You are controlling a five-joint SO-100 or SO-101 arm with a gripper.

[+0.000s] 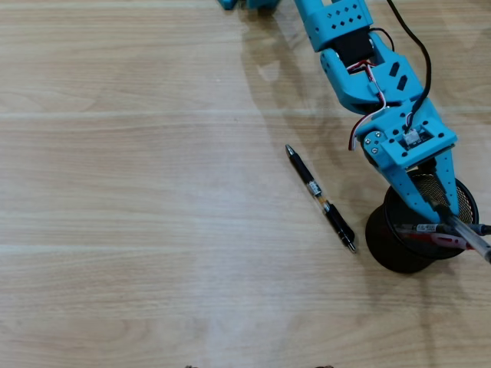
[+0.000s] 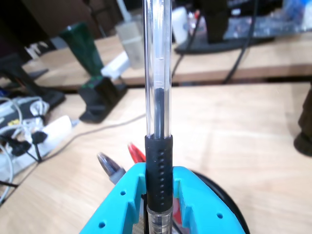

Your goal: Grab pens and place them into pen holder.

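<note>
1. blue plastic jaws of your arm are closed on the ribbed rubber section of a clear-barrelled pen (image 2: pixel 159 97), which stands upright in the wrist view.
2. you have the gripper (image 1: pixel 445 217) over the black wire-mesh cylindrical pen holder (image 1: pixel 391 245); a red translucent pen (image 1: pixel 430 237) lies across its mouth.
3. your black pen with clear middle (image 1: pixel 321 198) lies on the light wood desk (image 1: pixel 138 215), just left of the holder in the overhead view.

Sky-blue plastic arm (image 1: pixel 368 73) — perforated segments, silver screws, black and red-white cables
</note>
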